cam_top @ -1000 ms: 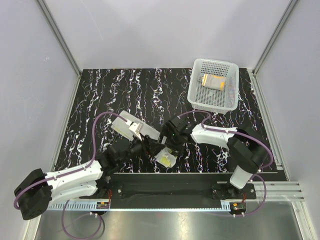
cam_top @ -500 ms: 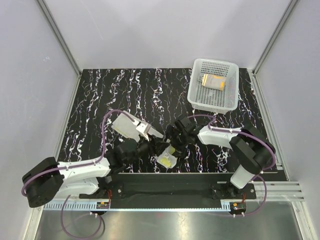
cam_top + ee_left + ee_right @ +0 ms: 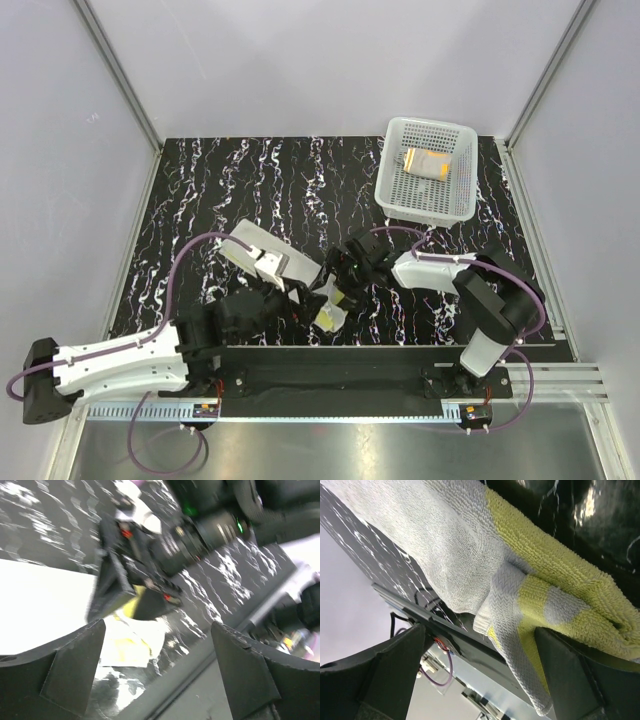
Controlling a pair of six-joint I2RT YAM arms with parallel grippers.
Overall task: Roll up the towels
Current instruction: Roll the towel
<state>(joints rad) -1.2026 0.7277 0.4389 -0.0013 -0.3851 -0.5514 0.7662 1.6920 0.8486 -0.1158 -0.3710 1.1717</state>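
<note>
Yellow towel (image 3: 330,313), its grey-white reverse showing, lies bunched on the black marbled surface (image 3: 200,200) near the front edge. The right gripper (image 3: 479,631) has its jaws spread around it. The left gripper (image 3: 157,630) is just beside it, jaws spread and empty. The orange towel (image 3: 428,162) sits in the white basket (image 3: 398,196), far right.

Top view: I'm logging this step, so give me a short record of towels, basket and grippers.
left gripper: open, empty
right gripper: open, at yellow towel
yellow towel: folded over, on table by near edge, between the grippers
orange towel: lying in basket
basket: table's far right corner
</note>
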